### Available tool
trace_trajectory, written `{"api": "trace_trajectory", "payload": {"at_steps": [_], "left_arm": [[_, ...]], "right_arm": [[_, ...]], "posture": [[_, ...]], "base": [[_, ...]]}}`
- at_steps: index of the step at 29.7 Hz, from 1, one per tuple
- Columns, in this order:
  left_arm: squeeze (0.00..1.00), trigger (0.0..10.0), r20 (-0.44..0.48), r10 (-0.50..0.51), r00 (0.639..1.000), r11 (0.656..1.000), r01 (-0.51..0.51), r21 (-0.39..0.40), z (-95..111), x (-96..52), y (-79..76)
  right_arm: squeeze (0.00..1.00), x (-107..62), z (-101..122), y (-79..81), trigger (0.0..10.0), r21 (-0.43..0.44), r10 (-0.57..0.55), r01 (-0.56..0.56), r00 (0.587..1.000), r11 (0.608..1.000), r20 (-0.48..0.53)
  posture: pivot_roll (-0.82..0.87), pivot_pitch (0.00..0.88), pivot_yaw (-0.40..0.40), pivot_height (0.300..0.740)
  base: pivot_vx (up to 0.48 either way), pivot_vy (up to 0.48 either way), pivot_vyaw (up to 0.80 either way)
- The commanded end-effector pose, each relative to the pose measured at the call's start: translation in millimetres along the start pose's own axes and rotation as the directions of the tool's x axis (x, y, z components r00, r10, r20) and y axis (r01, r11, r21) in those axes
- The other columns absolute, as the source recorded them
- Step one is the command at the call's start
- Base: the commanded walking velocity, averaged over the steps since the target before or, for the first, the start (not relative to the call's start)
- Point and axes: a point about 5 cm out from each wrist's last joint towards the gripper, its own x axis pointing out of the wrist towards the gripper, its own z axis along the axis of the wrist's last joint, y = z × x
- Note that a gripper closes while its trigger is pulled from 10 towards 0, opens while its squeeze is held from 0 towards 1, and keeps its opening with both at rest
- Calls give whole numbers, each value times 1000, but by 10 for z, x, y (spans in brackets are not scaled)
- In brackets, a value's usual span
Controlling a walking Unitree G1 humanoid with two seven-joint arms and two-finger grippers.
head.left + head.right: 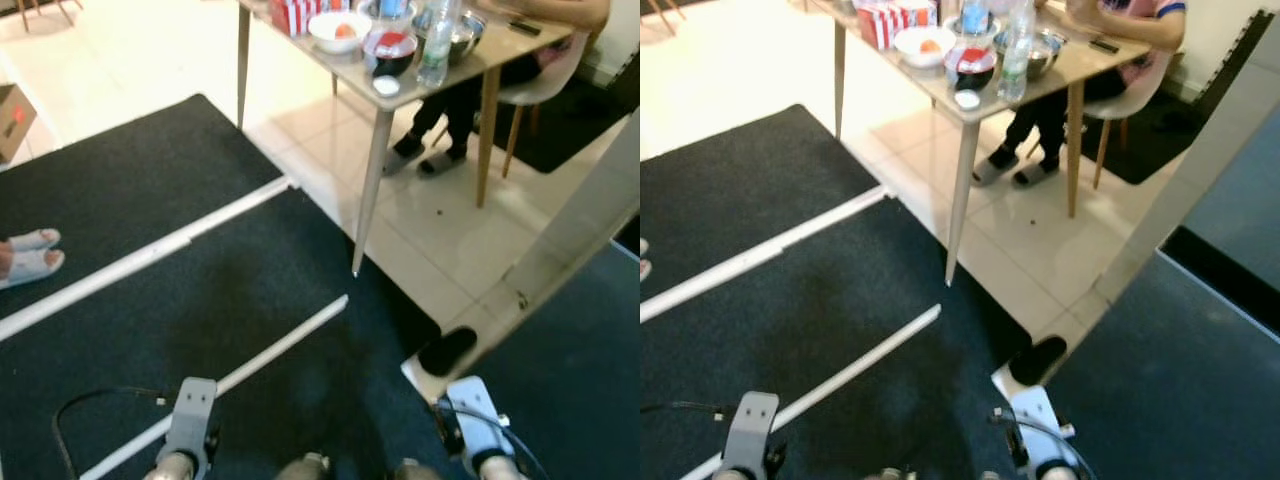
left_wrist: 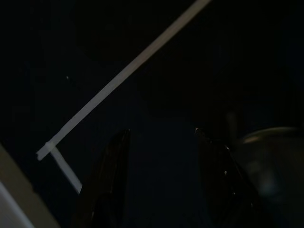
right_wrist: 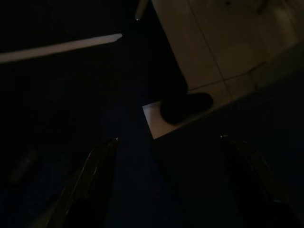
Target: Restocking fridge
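Dark carpet (image 1: 250, 300) lies directly beneath the robot, crossed by white strips (image 1: 140, 260) that run diagonally from near left to far right. Both arms hang low at the near edge of the head views. The left tool (image 2: 161, 156) points down at the carpet with its two black fingers (image 2: 107, 185) spread apart and nothing between them. The right tool (image 3: 168, 180) also hangs released, fingers wide, above the carpet edge where a dark flat object (image 1: 447, 350) lies at the corner of the pale tile floor (image 1: 440, 230).

Further ahead and to the right stands a wooden tabletop (image 1: 470, 62) on slim angled legs. Near its front corner it carries a clear plastic bottle (image 1: 437, 40), standing upright, a dark bowl with red contents (image 1: 390, 48), a white bowl (image 1: 338, 30), a metal bowl (image 1: 465, 35) and a red-and-white striped box (image 1: 295, 14). A person sits behind the tabletop, feet (image 1: 425, 155) under it. Another person's sandalled feet (image 1: 30, 255) rest on the carpet at far left.

No fridge can be identified in these views. The likely stock items lie ahead, right of the left tool but slightly left of the right tool, well apart from them; the right arm is judged the nearer one. Approach on foot is required before any reach
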Motion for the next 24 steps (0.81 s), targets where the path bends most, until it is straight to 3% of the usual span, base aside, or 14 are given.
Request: {"api": "trace_trajectory", "payload": {"at_steps": [1,24], "left_arm": [[0,10000,-47,1,999,1000,-1,-3,-150,-49,-7],[0,10000,-58,4,998,1000,-5,-10,-177,-53,-2]], "right_arm": [[0,-8,-10,44,10000,12,10,-10,1000,1000,-2],[0,-4,4,51,10000,15,9,-10,1000,1000,5]], "posture": [[-70,165,-15,727],[-72,171,-17,727]], "base": [[0,0,800],[0,0,800]]}}
